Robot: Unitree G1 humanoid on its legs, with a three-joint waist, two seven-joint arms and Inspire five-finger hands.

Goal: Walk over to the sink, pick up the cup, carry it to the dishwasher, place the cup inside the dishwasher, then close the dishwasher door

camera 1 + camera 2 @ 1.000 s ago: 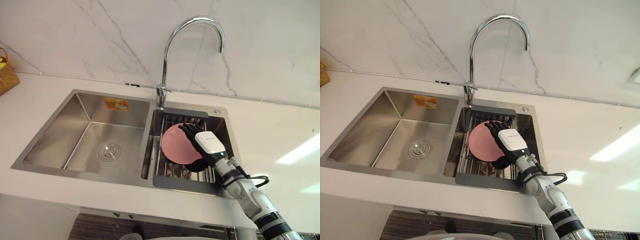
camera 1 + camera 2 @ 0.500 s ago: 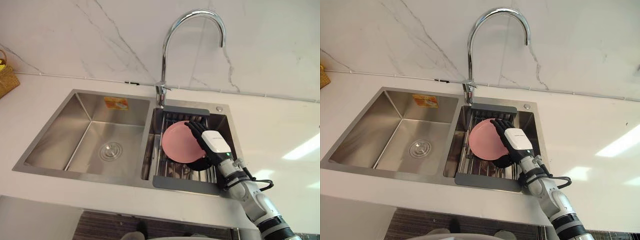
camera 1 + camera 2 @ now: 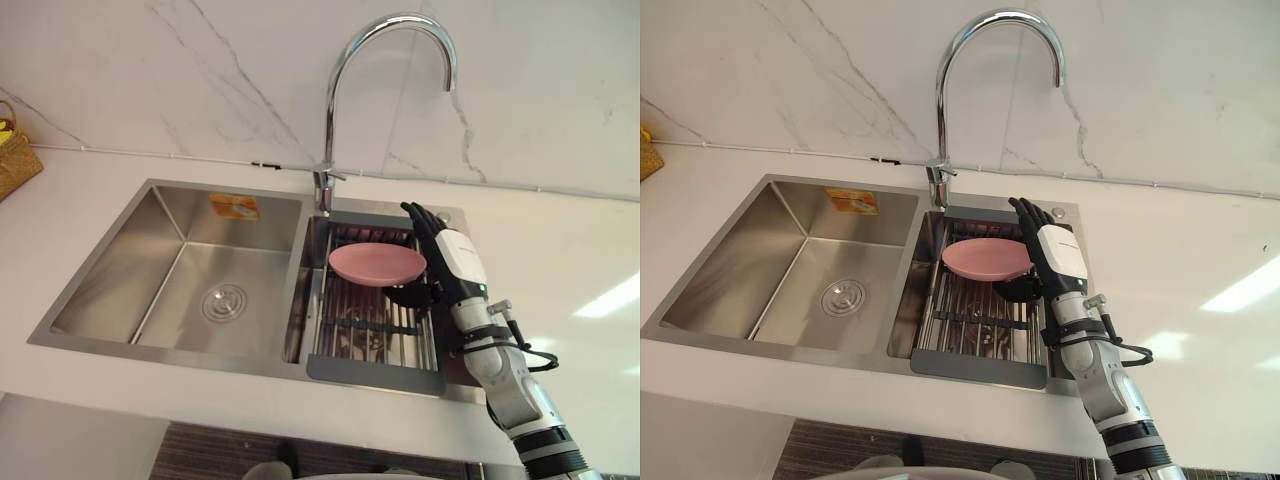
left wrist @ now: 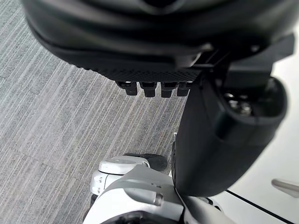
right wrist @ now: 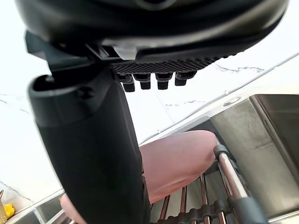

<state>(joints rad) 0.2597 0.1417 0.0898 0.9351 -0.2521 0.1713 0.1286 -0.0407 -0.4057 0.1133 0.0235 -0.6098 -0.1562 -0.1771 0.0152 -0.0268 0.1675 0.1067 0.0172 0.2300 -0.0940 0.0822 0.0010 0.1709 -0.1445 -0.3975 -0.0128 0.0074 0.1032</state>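
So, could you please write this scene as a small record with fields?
Place: steel sink with two basins, tap behind
Right hand: open, against the pink bowl
Bowl: tipped up steeply over the rack in the right basin
Left hand: empty, over the floor
Basket: on the counter, far left

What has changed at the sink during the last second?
The right hand, open against the pink bowl, moved up, and the bowl tipped up steeply. The hand is still open. The sink and rack stayed as they were. The left hand hangs over the floor.
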